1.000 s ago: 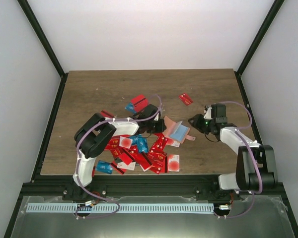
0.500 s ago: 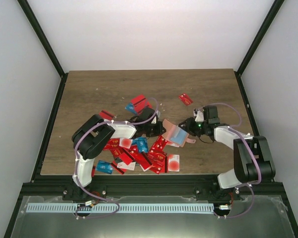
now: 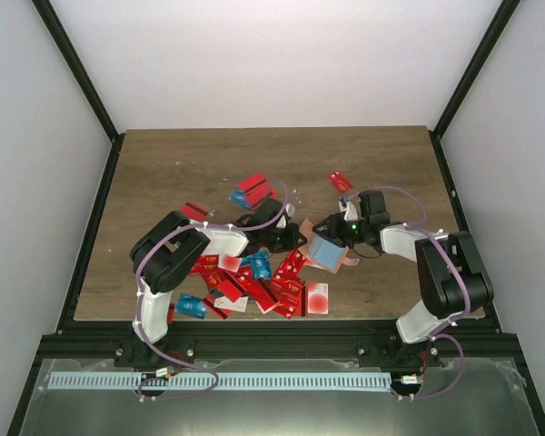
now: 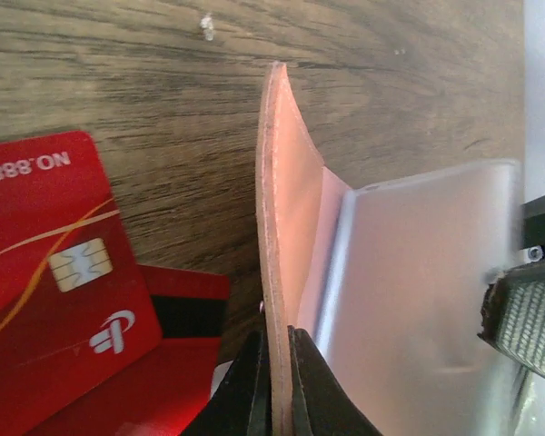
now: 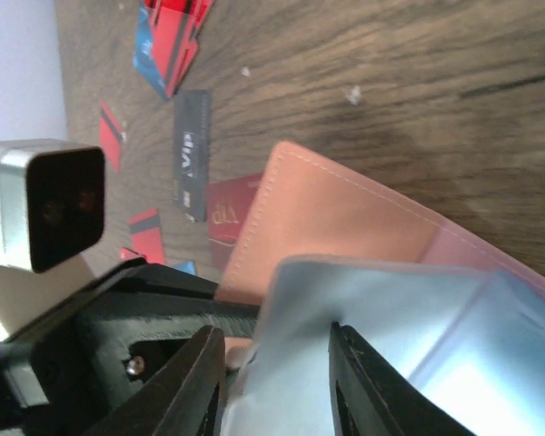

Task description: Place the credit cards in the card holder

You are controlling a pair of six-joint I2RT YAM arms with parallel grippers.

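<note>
The step in hand looks like opening out the card holder's plastic sleeves. The holder sits between the two arms, just right of the heap of credit cards (image 3: pixel 254 277), with its tan flaps spread in a shallow V. The left gripper (image 4: pixel 274 345) has its jaws closed tight on the thin edge of one leather flap, standing that flap on edge. The holder's own pale, clear plastic sleeves lie against its inner face.

The right gripper (image 5: pixel 277 372) is at the sleeves' free edge. Its jaws stand partly apart with a plastic sleeve by them, and in the left wrist view a ribbed pad (image 4: pixel 527 318) touches the sleeve's outer edge. Whether those jaws pinch the sleeve or only rest against it, I cannot tell.

Most of the task appears undone. Red, blue and white cards lie piled on the worktop (image 3: pixel 191 163) beneath the left arm. A chip-bearing red card (image 4: pixel 64 263) lies just beside the holder, and a dark grey card (image 5: pixel 191 150) and a lone red card (image 3: pixel 340 182) lie farther off.

The next move, I judge, calls for opening the sleeves out further while the left jaws let go of the flap.
</note>
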